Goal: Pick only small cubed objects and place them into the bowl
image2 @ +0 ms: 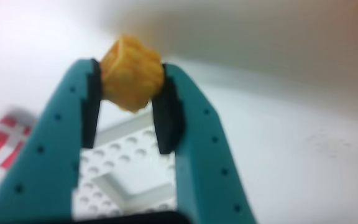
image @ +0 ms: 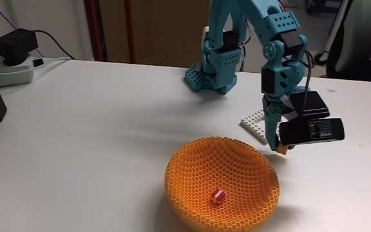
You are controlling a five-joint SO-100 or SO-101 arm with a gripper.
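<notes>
White table [image: 95,129]: pincer [image2: 128,93] clamps yellow piece [image2: 131,73] by its tips beside bowl [image: 198,161]; shallow grip, piece may slip outside the rim.

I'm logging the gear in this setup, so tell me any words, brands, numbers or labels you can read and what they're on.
White print on the black camera on the arm: a short word, too small and blurred to read.
Nothing readable on the bowl, the yellow piece in the gripper, the white plate, or the red-and-white cube.
</notes>
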